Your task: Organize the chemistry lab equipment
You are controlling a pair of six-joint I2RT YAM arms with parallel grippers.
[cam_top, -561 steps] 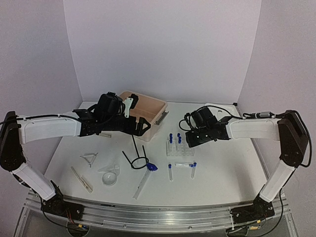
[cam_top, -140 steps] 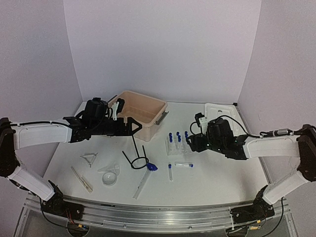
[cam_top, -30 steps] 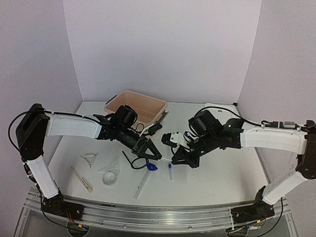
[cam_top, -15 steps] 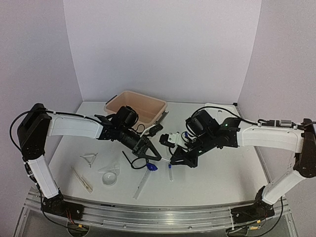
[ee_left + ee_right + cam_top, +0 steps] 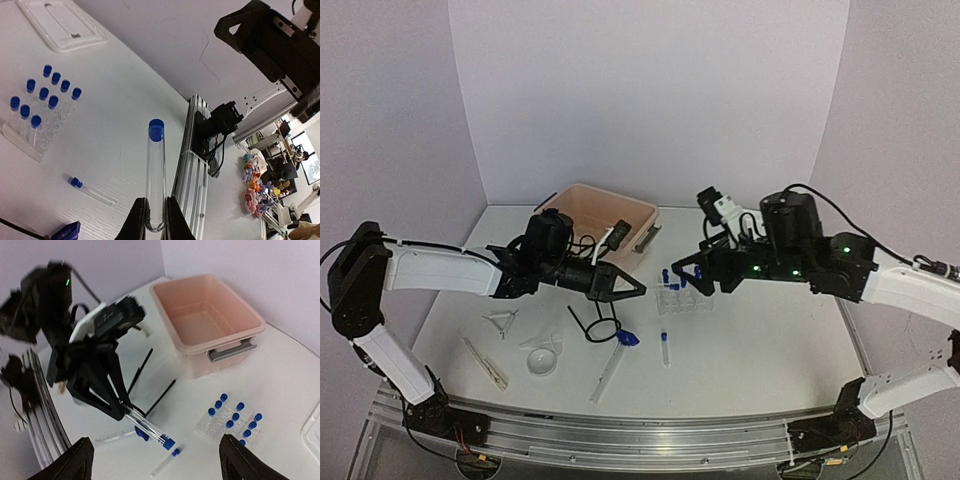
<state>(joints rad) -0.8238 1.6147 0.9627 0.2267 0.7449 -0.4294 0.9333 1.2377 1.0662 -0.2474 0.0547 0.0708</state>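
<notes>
— What's laid out, from the left?

— I see a pale wooden clamp (image 5: 485, 362) flat on the matte white table (image 5: 770, 350). Next come a clear cone-shaped funnel (image 5: 545, 352) and a thin black wire ring stand (image 5: 595, 318) near my left fingers. Just past those is a clear measuring cylinder with a blue base. Behind my left arm sits the tub (image 5: 207, 315), smooth pale pink plastic with rounded corners.

— And the left gripper (image 5: 154, 221)?

— Closed on one clear, round-bottomed tube (image 5: 156, 175). Both dark fingers (image 5: 137, 220) pinch its lower end, and its blue cap points out past the tips.

— Any other tubes?

— In my left wrist view a loose tube (image 5: 92, 192) lies flat on the table, left of those fingers. The clear rack (image 5: 20, 137) stands further left, with blue-capped tubes in rows. Beyond it is a flat, translucent white lid (image 5: 60, 25).

— Right gripper (image 5: 692, 272)?

— Spread wide, holding nothing and touching nothing. It hangs near the rack. Its wrist camera shows the held tube framed between its own dark fingers (image 5: 80, 460).
</notes>
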